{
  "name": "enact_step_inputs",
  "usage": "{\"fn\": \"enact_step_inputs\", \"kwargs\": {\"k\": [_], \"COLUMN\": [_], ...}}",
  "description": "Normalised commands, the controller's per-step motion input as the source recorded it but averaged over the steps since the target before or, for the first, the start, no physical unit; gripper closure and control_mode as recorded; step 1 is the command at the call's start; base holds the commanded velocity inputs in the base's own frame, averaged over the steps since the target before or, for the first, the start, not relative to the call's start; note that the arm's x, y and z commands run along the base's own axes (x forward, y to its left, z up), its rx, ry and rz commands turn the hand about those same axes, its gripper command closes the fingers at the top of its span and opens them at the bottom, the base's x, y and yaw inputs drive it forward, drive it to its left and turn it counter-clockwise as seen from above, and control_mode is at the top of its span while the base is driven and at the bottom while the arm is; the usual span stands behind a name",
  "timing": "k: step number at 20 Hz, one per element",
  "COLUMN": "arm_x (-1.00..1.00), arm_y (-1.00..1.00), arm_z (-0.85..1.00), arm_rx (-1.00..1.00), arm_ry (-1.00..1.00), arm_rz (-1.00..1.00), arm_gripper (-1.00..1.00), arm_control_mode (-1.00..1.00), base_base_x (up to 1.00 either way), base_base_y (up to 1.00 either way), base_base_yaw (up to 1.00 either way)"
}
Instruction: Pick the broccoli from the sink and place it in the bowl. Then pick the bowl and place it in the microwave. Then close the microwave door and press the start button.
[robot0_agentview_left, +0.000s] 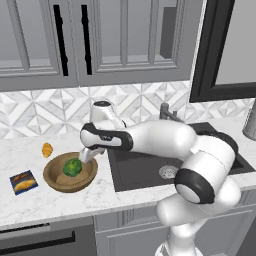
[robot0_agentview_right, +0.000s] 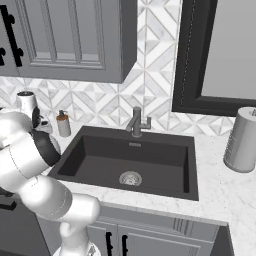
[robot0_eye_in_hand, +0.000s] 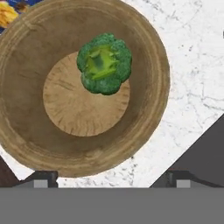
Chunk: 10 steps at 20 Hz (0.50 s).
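Note:
The broccoli (robot0_agentview_left: 73, 167) (robot0_eye_in_hand: 105, 64) lies inside the wooden bowl (robot0_agentview_left: 56, 182) (robot0_eye_in_hand: 26, 109), on its flat bottom and a little off centre. The bowl stands on the marble counter, left of the dark sink (robot0_agentview_left: 145, 172) (robot0_agentview_right: 130, 160). My gripper (robot0_agentview_left: 89, 155) (robot0_eye_in_hand: 111, 179) hangs just above the bowl's right side, pointing down. It is open, its fingertips (robot0_eye_in_hand: 41, 179) are spread wide, and nothing is between them. The broccoli is free of the fingers. The sink basin holds nothing but its drain. The microwave and its door are out of view.
A small croissant (robot0_agentview_left: 47, 149) and a dark blue packet (robot0_agentview_left: 23, 182) lie on the counter left of the bowl. The faucet (robot0_agentview_right: 136, 121) stands behind the sink, with a soap bottle (robot0_agentview_right: 63, 124) to its left. A grey canister (robot0_agentview_right: 241, 140) stands right of the sink. Wall cabinets hang above.

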Motion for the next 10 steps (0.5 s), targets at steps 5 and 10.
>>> {"fn": "enact_step_inputs", "kwargs": {"k": [5, 10], "arm_x": [0.09, 0.16], "arm_y": [0.00, 0.02], "arm_z": [-0.31, -0.37], "arm_rx": [0.05, 0.08], "arm_ry": [0.00, 0.05], "arm_rz": [-0.27, -0.20], "arm_gripper": [-1.00, -1.00], "arm_control_mode": [-1.00, -1.00], "base_base_x": [0.00, 0.00], "base_base_y": [0.00, 0.00], "base_base_yaw": [0.00, 0.00]}}
